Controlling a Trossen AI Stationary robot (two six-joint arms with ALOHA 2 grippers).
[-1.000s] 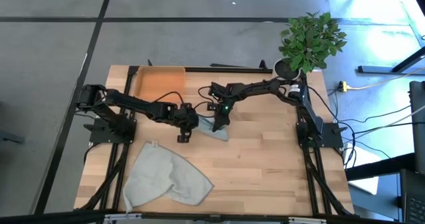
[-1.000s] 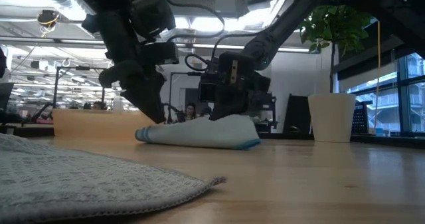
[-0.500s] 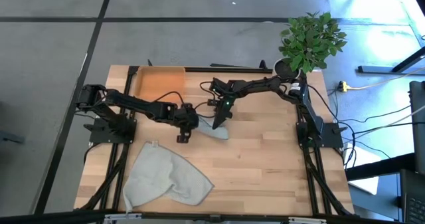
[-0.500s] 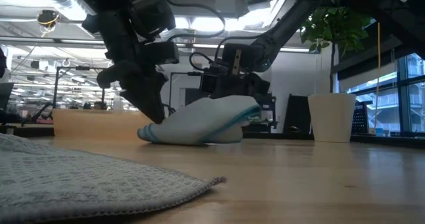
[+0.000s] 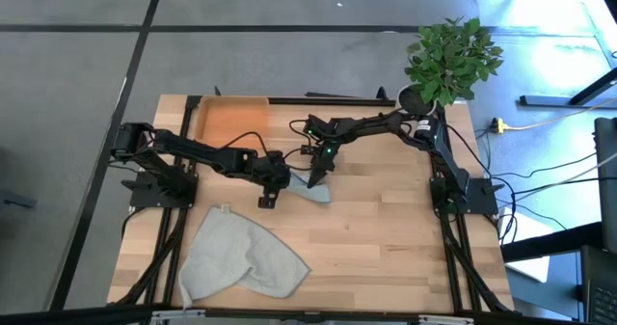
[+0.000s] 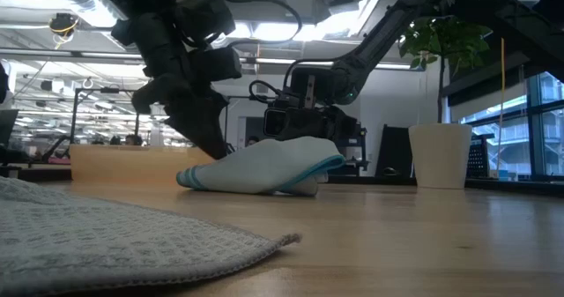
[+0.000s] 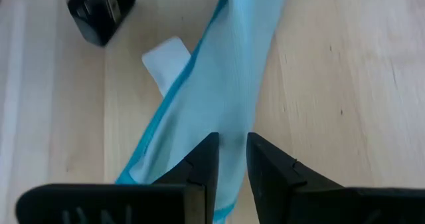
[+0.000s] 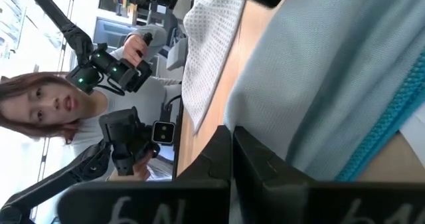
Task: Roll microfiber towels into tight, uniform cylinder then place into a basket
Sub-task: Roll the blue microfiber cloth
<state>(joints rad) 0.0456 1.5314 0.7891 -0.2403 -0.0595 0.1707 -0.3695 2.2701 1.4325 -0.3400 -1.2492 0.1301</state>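
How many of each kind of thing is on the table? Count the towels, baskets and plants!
Towels: 2, a teal-blue towel and a grey-green towel
Baskets: 1, the orange basket
Plants: 1, the potted plant
Total: 4

bare wood right of teal towel (image 5: 314,189), grey towel (image 5: 241,257) blocks front-left

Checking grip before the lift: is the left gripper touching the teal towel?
Not touching. The left wrist view shows the left gripper open above the teal towel.
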